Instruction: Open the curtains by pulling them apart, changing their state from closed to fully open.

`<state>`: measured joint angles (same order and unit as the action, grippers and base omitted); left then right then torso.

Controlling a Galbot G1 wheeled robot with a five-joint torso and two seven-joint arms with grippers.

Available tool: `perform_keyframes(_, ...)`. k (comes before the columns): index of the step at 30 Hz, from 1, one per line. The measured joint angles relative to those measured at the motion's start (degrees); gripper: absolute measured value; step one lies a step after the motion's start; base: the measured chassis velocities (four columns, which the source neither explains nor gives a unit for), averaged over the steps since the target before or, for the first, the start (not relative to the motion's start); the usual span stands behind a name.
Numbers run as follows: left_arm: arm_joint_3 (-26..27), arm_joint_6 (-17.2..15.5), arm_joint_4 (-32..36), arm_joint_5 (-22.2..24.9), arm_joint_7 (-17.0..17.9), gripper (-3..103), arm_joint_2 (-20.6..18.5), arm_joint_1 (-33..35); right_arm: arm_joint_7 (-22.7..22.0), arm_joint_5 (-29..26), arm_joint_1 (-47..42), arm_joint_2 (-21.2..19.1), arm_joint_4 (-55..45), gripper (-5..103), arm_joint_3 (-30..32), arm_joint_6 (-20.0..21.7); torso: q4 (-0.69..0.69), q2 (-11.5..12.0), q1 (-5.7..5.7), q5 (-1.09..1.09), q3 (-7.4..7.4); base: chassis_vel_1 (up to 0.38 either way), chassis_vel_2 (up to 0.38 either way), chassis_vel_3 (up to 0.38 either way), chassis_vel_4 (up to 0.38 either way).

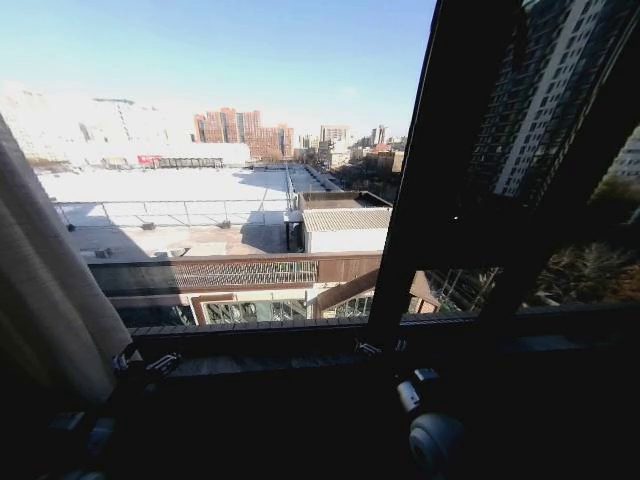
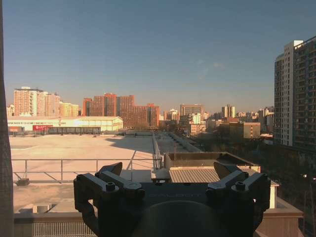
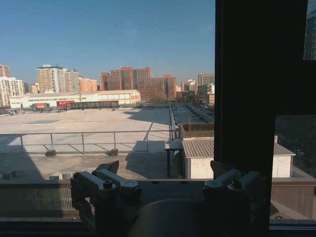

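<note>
Looking through each view in turn:

Head view, curtains: one panel of the curtains [image 1: 45, 290] is gathered at the left edge of the window, bunched into thick pleats that reach down to the sill [image 1: 300, 340]. The glass from there across to the dark window frame bar [image 1: 430, 170] is uncovered, with rooftops and towers beyond. Judged from this, the left side is already drawn back. A right-hand panel cannot be made out past the bar.

Head view, arms: both arms sit low in shadow under the sill, the left arm near the foot of the gathered panel and the right arm further to the right. Their fingers are too dark to read here.

Left wrist view, left gripper [image 2: 168, 170]: fingers spread wide apart with nothing between them, pointing out at the city. A thin strip of fabric [image 2: 4, 148] runs along one edge of the picture, apart from the fingers.

Right wrist view, right gripper [image 3: 168, 170]: fingers likewise spread and empty, facing the glass, with the frame bar [image 3: 261, 98] just beyond one finger.

Handling, curtains: the fabric looks light, soft and limp, likely to slip through a loose pinch. A firm grip on a folded pleat near the panel's inner edge would probably hold best.
</note>
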<state>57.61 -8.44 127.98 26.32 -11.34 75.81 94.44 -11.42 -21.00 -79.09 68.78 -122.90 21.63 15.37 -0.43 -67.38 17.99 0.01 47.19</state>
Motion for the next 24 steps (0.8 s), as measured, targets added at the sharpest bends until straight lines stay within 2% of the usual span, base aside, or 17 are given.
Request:
perform_keyframes(12,-0.68,0.13,0.31,-0.19,-0.10,100,0.30,-0.22,-0.10,-0.07,1.83,0.85,0.06,100,-0.25,0.58,0.00,0.00,0.00,0.00,0.00,-0.253,-0.251,0.250,0.247)
perform_keyframes(24,-0.69,1.08,-0.11,-0.14,-0.42,100,0.05,-0.46,-0.26,0.32,0.30,1.38,-0.47,100,0.61,0.43,0.00,0.00,-0.01,0.02,0.00,-0.347,-0.357,0.339,0.373)
